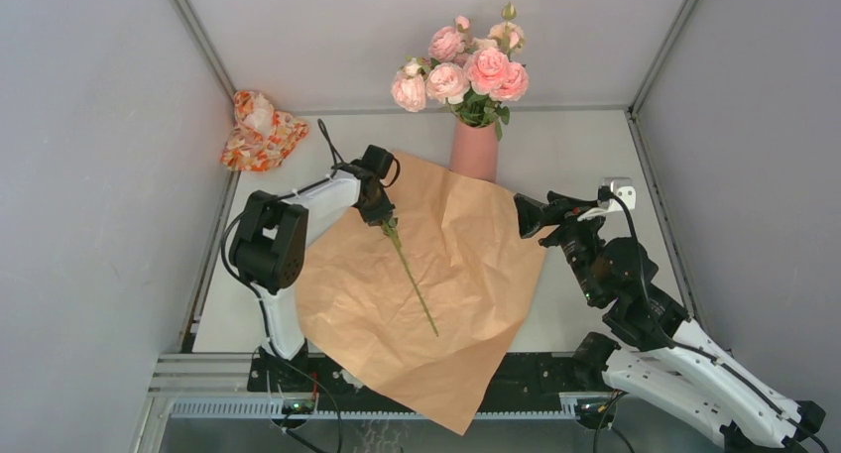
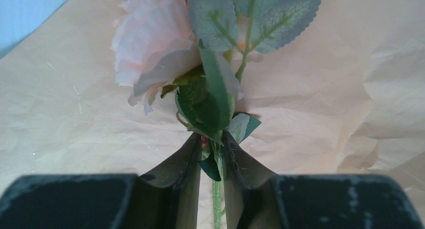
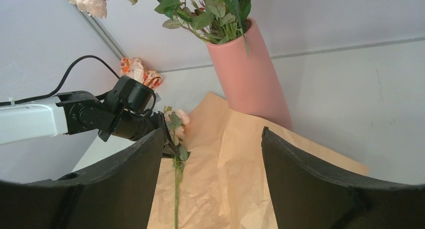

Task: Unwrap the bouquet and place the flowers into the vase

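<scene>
**Left claw around a loose flower's stem**

One pink flower (image 1: pixel 412 277) lies on the spread tan paper (image 1: pixel 476 284) in the middle of the table (image 1: pixel 585 146). Its bloom points toward 11 o'clock and its stem end toward 5. The left claw (image 2: pixel 210 139) stands close around the stem just below the bloom; whether it pinches the stem I cannot tell. The right claw (image 1: pixel 529 218), wide open and empty, hangs at the paper's 3 o'clock edge. The other flowers (image 1: pixel 466 66) stand in the vase (image 1: pixel 474 151) at 12 o'clock.

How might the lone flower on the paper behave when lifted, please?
Its thin stem probably flexes, the tail swinging. The bloom looks soft: likely light but crushable. The left fingers flank the stem near the bloom, so it may pivot.
</scene>
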